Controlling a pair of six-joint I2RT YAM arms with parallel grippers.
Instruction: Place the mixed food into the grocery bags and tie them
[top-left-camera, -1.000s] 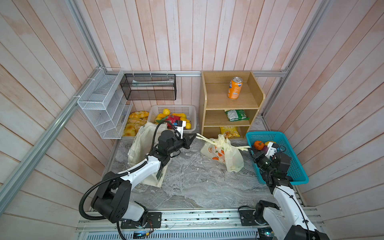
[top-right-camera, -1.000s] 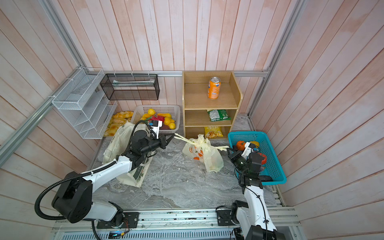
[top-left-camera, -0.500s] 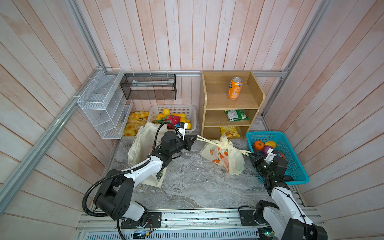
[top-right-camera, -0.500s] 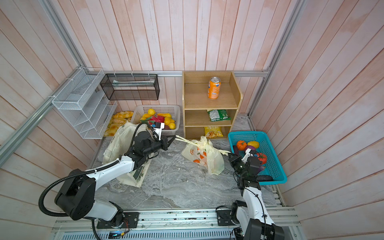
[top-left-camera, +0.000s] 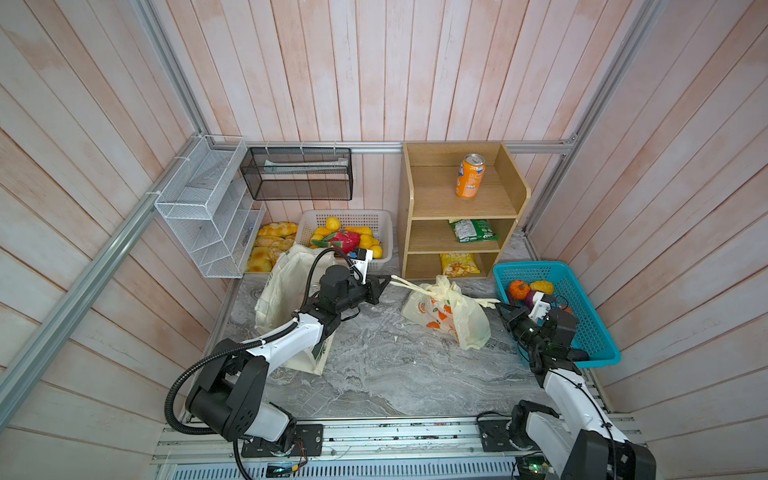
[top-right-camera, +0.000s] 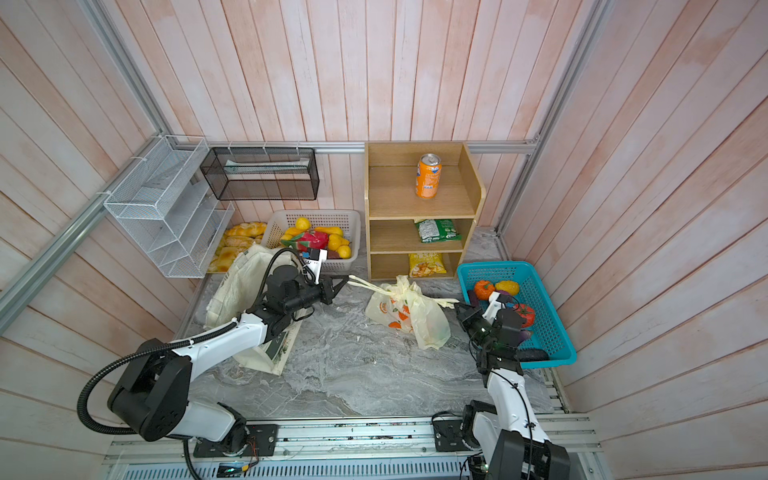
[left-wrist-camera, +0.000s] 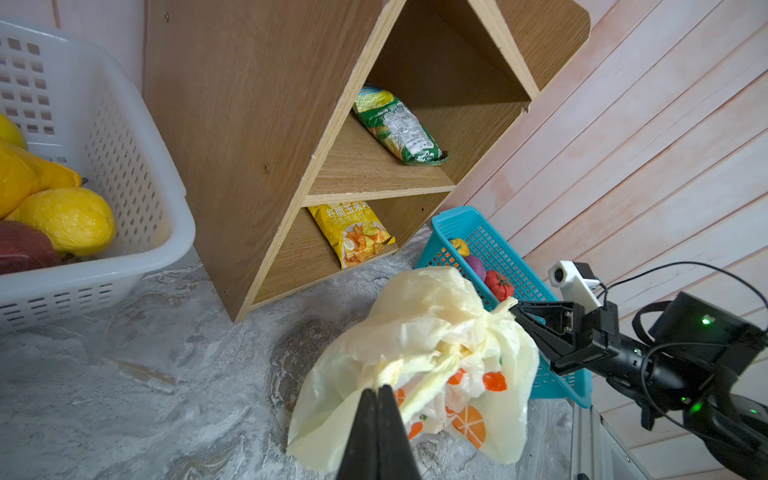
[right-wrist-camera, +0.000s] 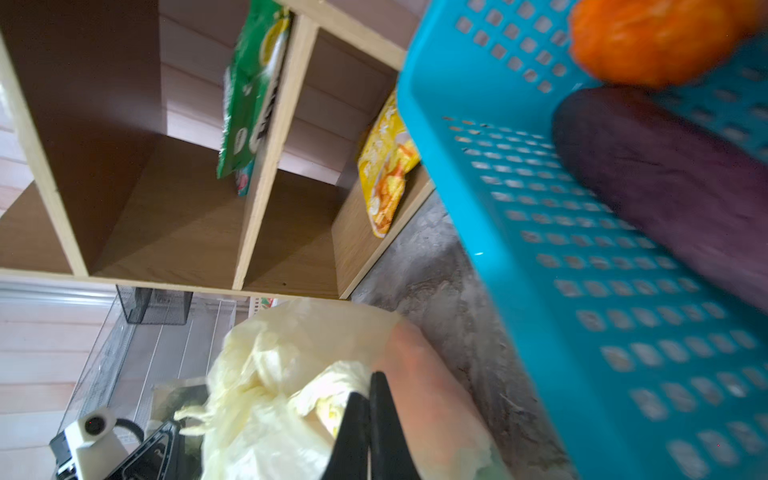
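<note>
I am a two-armed robot at a grey marbled table (top-left-camera: 395, 374). My left pincer (top-left-camera: 384, 282) is closed, pinching a twisted handle strip (top-left-camera: 409, 284) of the pale-yellow plastic bag (top-left-camera: 451, 320) printed with oranges. In the left wrist view, my two black fingers (left-wrist-camera: 361, 436) meet with yellow plastic caught at their tips.

My right pincer (top-left-camera: 500, 306) is closed as well, gripping the opposite handle strip (top-left-camera: 484, 301). In the right wrist view, crumpled plastic sits at the tips of the joined fingers (right-wrist-camera: 388, 428).

Both strips run out sideways from a gathered bunch at the top of the bag. The bag rests on the table between my two pincers, in front of the wooden shelf unit (top-left-camera: 419, 208). A reddish shape (right-wrist-camera: 419, 374) shows through its skin; I cannot tell what it is.

The cream canvas tote (top-left-camera: 286, 282) slumps at the left of the table, well apart from the plastic bag. My left arm crosses over it in both top views, and its contents are hidden.

An orange soda can (top-left-camera: 469, 176) stands upright on the top shelf. A green snack packet (top-left-camera: 471, 230) lies on the middle shelf and a yellow snack packet (top-left-camera: 457, 266) on the lowest. A white basket (top-left-camera: 353, 216) of toy fruit sits left of the shelves. A blue basket (top-left-camera: 590, 332) of toy produce sits just beside my right pincer.
</note>
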